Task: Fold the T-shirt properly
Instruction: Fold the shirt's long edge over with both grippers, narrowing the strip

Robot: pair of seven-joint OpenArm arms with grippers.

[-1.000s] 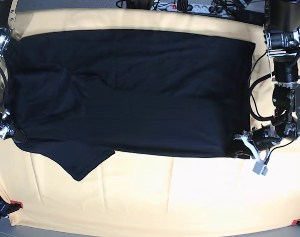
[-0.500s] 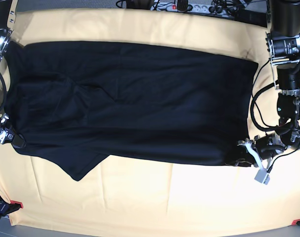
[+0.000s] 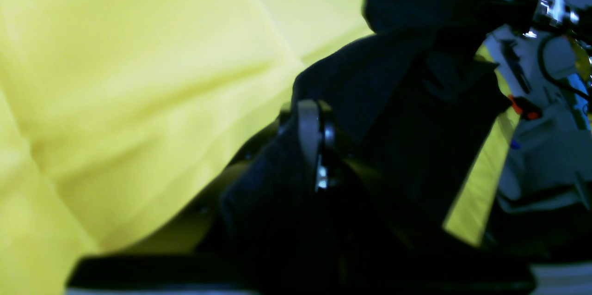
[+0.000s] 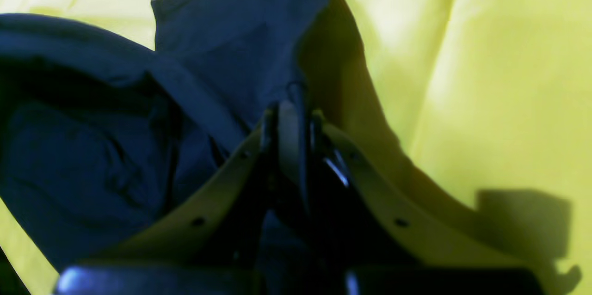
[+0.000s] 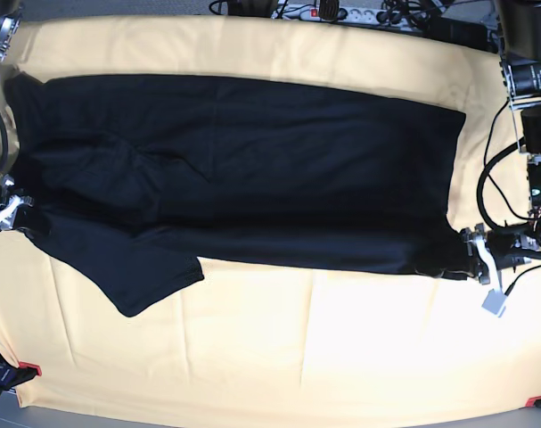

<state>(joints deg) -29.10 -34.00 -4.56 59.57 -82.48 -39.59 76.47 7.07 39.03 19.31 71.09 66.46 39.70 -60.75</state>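
The black T-shirt (image 5: 243,169) lies spread wide across the yellow table cover (image 5: 279,348), one sleeve hanging toward the front left. My left gripper (image 5: 466,257) is shut on the shirt's front right corner; in the left wrist view (image 3: 314,147) black cloth (image 3: 407,101) runs out from between the closed fingers. My right gripper (image 5: 19,218) is shut on the shirt's front left edge; in the right wrist view (image 4: 296,128) the cloth (image 4: 208,54) is pinched in the fingers and bunches to the left.
A power strip and cables (image 5: 341,12) lie past the table's back edge. Red tape marks (image 5: 29,368) sit at the front corners. The left arm's body and cables (image 5: 528,152) stand along the right edge.
Both grippers have moved up, left toward the right edge and right toward the back edge, stretching the shirt wider. Its front hem now lies straighter and flatter.
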